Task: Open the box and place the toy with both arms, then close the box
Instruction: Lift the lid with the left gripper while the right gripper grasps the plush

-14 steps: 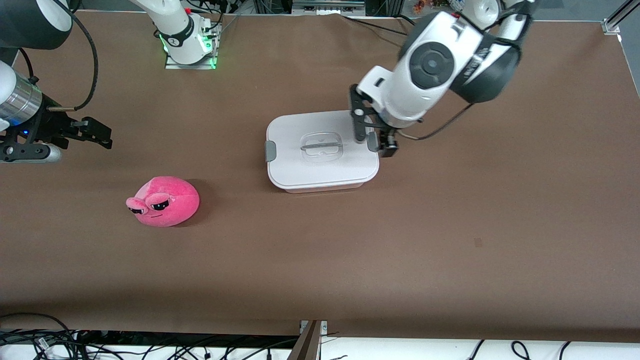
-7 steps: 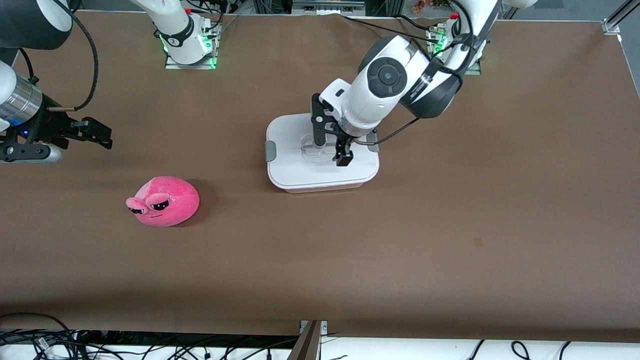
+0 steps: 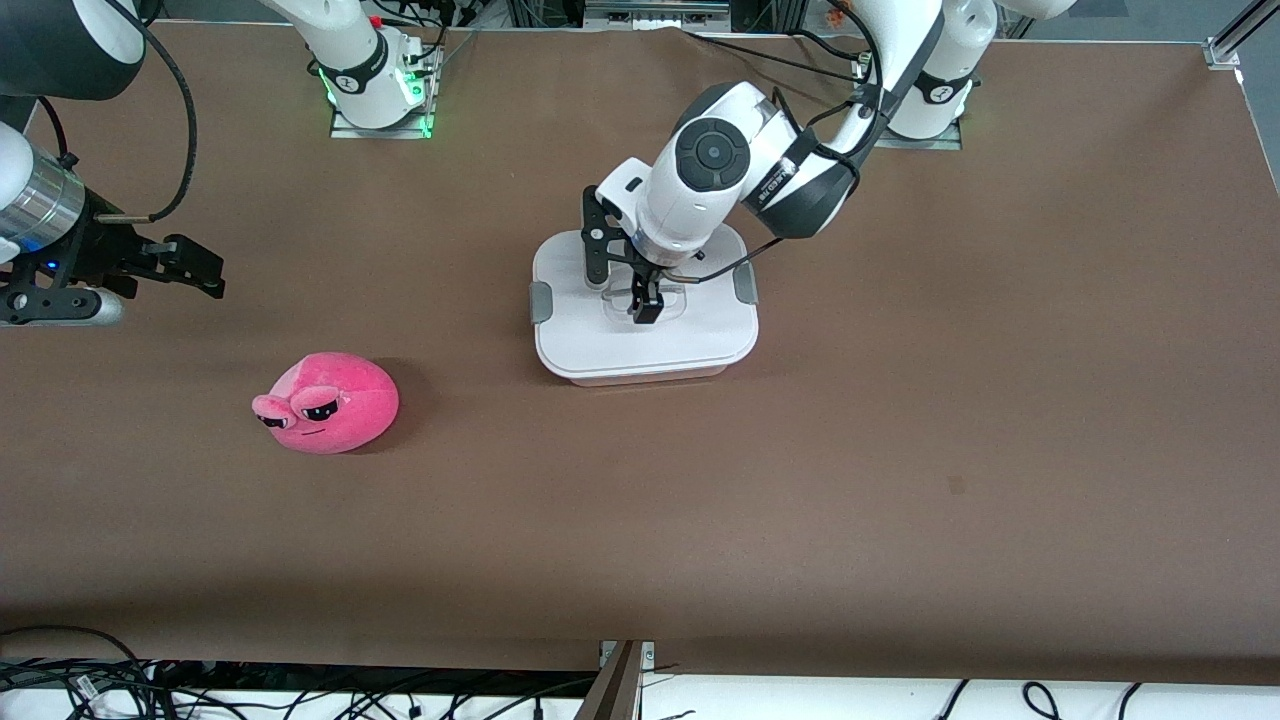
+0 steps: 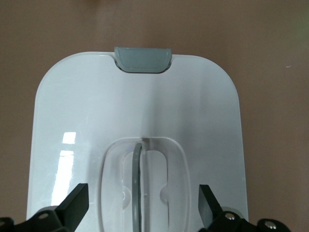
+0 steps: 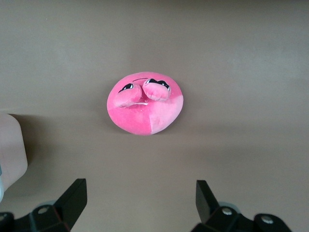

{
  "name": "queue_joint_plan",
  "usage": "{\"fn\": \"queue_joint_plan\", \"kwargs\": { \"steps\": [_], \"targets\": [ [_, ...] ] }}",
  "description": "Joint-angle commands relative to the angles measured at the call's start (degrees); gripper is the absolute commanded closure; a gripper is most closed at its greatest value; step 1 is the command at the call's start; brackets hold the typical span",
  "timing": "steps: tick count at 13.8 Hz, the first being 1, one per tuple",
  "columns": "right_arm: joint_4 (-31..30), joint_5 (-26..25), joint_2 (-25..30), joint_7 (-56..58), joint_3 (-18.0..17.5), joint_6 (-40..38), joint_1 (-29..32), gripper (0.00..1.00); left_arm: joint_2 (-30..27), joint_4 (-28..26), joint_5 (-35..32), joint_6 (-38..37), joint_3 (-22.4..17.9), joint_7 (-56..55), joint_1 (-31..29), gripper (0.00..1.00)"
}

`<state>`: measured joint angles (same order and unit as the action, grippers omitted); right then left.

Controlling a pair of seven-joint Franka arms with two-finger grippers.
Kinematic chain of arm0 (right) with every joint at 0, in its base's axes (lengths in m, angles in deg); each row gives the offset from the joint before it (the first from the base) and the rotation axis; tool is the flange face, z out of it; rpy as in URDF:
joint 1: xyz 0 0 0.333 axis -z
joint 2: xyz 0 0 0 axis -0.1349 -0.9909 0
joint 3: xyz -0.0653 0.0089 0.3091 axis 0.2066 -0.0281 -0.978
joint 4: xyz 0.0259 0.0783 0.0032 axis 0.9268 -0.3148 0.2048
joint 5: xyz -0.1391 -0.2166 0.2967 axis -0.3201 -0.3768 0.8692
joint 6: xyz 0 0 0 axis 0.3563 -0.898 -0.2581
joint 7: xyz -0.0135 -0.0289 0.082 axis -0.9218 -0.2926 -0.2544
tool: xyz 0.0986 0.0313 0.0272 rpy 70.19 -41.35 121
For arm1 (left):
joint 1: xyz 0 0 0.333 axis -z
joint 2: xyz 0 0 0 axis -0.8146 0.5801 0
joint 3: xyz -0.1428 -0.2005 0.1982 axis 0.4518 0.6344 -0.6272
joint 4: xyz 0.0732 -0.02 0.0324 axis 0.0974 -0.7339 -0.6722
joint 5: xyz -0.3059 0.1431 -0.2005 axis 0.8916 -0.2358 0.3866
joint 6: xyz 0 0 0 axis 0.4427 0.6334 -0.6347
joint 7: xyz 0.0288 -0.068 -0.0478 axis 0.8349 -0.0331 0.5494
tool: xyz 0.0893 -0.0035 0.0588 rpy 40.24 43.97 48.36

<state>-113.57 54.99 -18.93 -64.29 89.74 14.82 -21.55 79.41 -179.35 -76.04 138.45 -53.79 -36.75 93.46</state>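
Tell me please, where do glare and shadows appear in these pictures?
Left wrist view: bright window-like glare on the box lid, beside the recessed handle. Front view: the toy casts a soft shadow toward the box. Right wrist view: a faint shadow lies under the toy; no glare.

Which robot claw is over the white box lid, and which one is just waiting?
The left claw is over the box, open with its fingers either side of the lid's centre handle. The right claw waits open at the table's edge, away from the toy.
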Motion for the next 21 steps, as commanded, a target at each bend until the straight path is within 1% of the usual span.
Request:
{"fn": "queue_joint_plan", "kwargs": {
  "steps": [1, 2, 3, 5, 7, 8, 9, 12, 14, 17, 18, 19, 21],
  "targets": [
    [1.6, -0.1, -0.8, -0.4, -0.2, -1.0, 0.3, 0.00, -0.4, -1.5, 0.2, 0.7, -0.7, -0.1, 0.8, 0.00],
    [1.6, -0.1, -0.9, -0.5, -0.2, -1.0, 0.1, 0.00, -0.4, -2.3, 0.1, 0.7, -0.7, -0.1, 0.9, 0.00],
    [1.6, 0.0, -0.9, -0.5, -0.2, -0.8, 0.1, 0.00, -0.4, -2.7, 0.0, 0.7, -0.8, -0.1, 0.9, 0.12],
    [1.6, 0.0, -1.2, -0.5, -0.2, -0.5, 0.0, 0.00, -0.3, -2.8, -2.3, 0.7, -0.7, -0.2, 1.0, 0.37],
    [1.6, -0.6, -1.8, 1.1, -0.5, -0.4, -0.3, 0.00, -0.3, -2.7, -2.7, 0.7, -0.7, -0.1, 1.2, 0.68],
    [1.6, -0.5, -2.2, 2.3, -0.7, -0.9, -0.9, 0.00, -0.3, -2.7, -2.6, 0.7, -0.9, -0.2, 1.7, 0.82],
    [1.0, -0.2, -2.4, 2.5, -0.7, -0.8, -1.3, 0.00, -0.3, -2.6, -2.7, 0.7, -0.9, -0.2, 1.8, 0.86],
    [-1.0, 0.2, -5.3, 3.6, -1.1, 0.3, -1.5, 0.00, -0.3, -2.5, -3.8, 0.7, -0.9, -0.3, 1.8, 0.88],
    [-4.1, 3.7, -7.5, 6.6, -0.9, 4.3, -1.1, 0.00, -0.3, -2.5, -4.1, 0.7, -0.7, -0.9, 1.5, 1.00],
    [-14.1, 4.0, -8.1, 10.0, -0.8, 16.2, -0.9, 0.00, -0.4, -2.1, -4.2, 0.7, -0.7, -0.6, 1.2, 1.00],
    [-16.5, 4.0, -8.1, 12.2, -0.7, 19.5, -0.8, 0.00, -0.5, -2.0, -4.2, 0.6, -0.7, -0.2, 1.2, 1.00],
    [-18.0, 4.0, -8.7, 14.3, -0.5, 22.0, -0.5, 0.00, -0.7, -1.8, -4.2, 0.4, -0.7, 0.1, 1.1, 1.00],
    [-18.2, 4.2, -10.7, 14.8, -0.5, 23.7, 0.3, 0.00, -1.0, -1.5, -4.1, 0.2, -0.8, -0.2, 0.9, 1.00]
  ]
}}
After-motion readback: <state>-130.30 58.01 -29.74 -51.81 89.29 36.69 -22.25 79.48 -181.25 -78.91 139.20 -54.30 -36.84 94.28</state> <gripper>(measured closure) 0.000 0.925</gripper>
